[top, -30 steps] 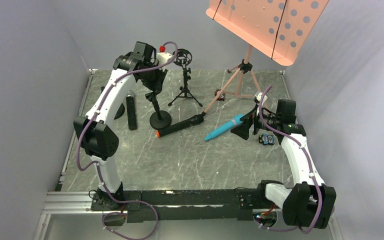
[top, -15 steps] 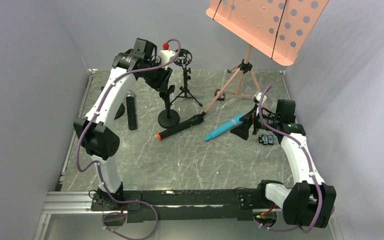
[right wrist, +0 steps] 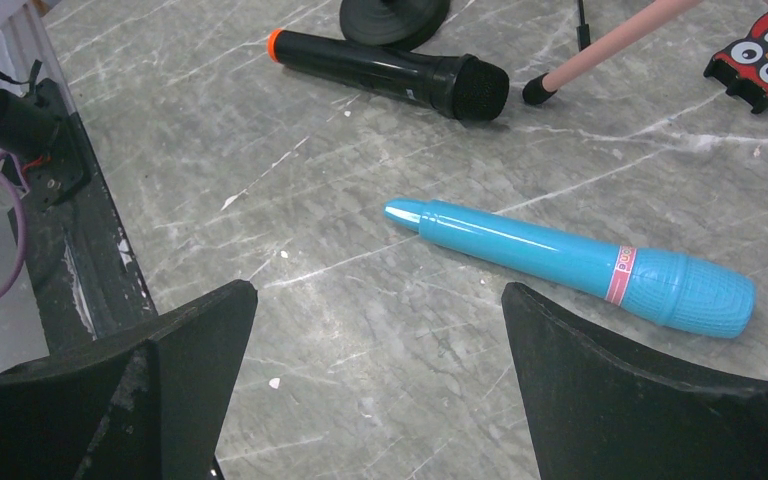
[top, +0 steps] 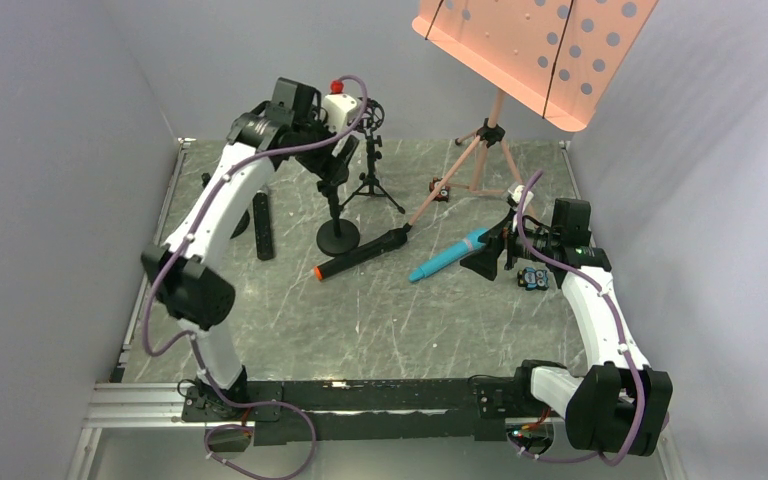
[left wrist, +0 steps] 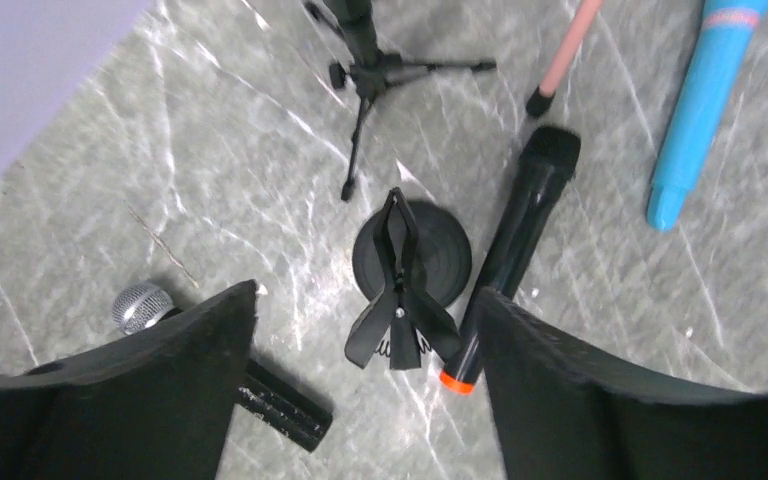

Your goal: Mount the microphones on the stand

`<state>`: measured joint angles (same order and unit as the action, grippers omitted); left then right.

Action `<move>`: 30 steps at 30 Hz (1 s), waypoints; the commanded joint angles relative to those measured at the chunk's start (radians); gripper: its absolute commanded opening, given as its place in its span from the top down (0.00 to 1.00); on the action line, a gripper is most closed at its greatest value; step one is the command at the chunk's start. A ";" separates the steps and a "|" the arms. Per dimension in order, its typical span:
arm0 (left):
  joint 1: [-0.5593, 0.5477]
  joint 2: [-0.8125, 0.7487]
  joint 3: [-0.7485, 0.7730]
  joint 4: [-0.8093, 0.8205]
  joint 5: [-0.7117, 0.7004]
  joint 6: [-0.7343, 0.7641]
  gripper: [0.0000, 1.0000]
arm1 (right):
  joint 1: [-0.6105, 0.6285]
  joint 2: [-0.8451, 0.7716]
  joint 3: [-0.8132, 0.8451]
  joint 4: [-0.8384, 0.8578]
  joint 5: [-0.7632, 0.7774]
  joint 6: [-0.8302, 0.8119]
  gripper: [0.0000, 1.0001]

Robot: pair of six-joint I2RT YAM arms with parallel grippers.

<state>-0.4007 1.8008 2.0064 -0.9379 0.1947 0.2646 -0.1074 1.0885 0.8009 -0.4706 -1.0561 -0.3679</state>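
Observation:
A stand with a round black base [top: 338,237] and a spring clip [left wrist: 397,300] on top stands upright at mid-table. My left gripper [top: 332,168] hovers just above the clip, open [left wrist: 365,297], touching nothing. The black microphone with the orange end [top: 360,252] [left wrist: 515,250] lies against the base's right side. The black one with a silver mesh head [top: 262,222] [left wrist: 145,305] lies to the left. The cyan microphone [top: 448,255] [right wrist: 570,260] lies at centre right. My right gripper [top: 485,258] [right wrist: 380,290] is open beside its head end, holding nothing.
A small black tripod [top: 370,185] with a ring mount stands behind the round-base stand. The pink music stand [top: 530,50] spreads its legs [right wrist: 610,45] at the back right, with a red owl-faced item [top: 440,190] by one leg. A small blue-black object [top: 530,278] lies near the right arm.
The left gripper carried the round-base stand a little to the right, then opened and let go of its clip. The right arm has not moved.

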 commanded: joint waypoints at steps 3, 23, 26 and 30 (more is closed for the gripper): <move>0.004 -0.402 -0.400 0.350 0.100 -0.093 0.03 | 0.006 -0.011 0.014 0.018 -0.031 -0.041 0.00; -0.316 -0.535 -0.978 0.688 0.022 -0.458 0.03 | 0.000 -0.002 0.009 0.038 -0.013 -0.004 0.00; -0.339 -0.422 -0.928 0.710 0.016 -0.441 0.03 | -0.001 0.004 0.010 0.045 -0.005 0.015 0.00; -0.390 -0.267 -0.821 0.742 0.068 -0.424 0.04 | -0.003 0.008 0.014 0.056 -0.012 0.037 0.00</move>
<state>-0.7452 1.4395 1.0603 -0.2825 0.2474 -0.1780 -0.1059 1.0935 0.8009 -0.4644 -1.0557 -0.3496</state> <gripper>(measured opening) 0.966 0.995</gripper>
